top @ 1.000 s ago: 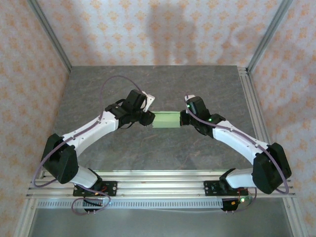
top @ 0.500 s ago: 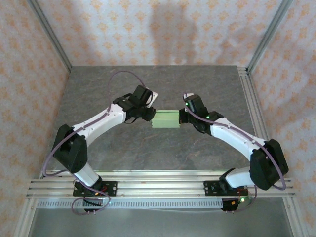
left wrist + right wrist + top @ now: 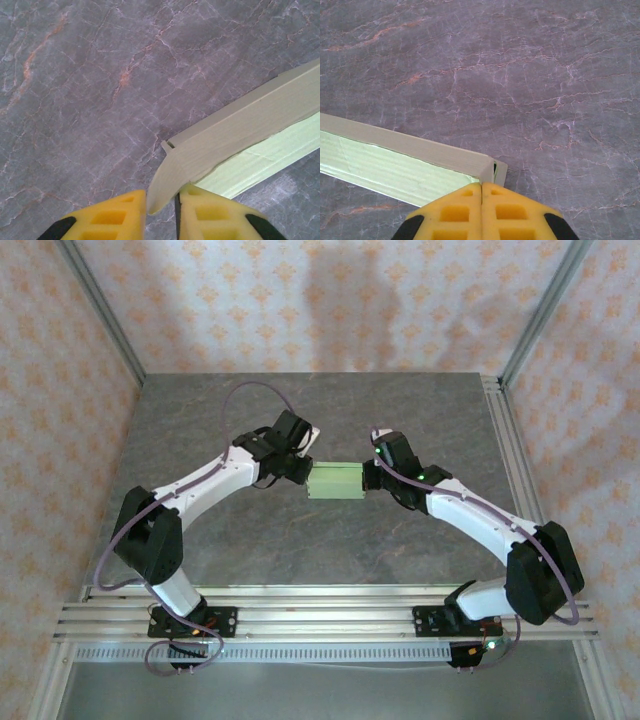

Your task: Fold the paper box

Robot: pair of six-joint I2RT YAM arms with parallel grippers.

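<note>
Your paper box (image 3: 337, 481) lies at mid-worktop (image 3: 300, 550), its long axis running left to right between the 2 arms, so each end faces 1 end effector. The left end effector (image 3: 303, 475) sits at the box's left end, and the right end effector (image 3: 371, 478) at its right end, both equally close.

In the left wrist view, the left end effector (image 3: 161, 197) is closing on the pale end flap (image 3: 167, 175), which bends away from the box body (image 3: 250, 125); the body stretches up and to the right from the fingers. In the right wrist view, the right end effector (image 3: 481, 187) has its pads pressed together right at the box's end corner (image 3: 487, 172), with the body running off to the left. You cannot tell whether thin card is trapped between them.

The next fold likely turns on that left flap: swing it inward along the long axis while the right side braces.
</note>
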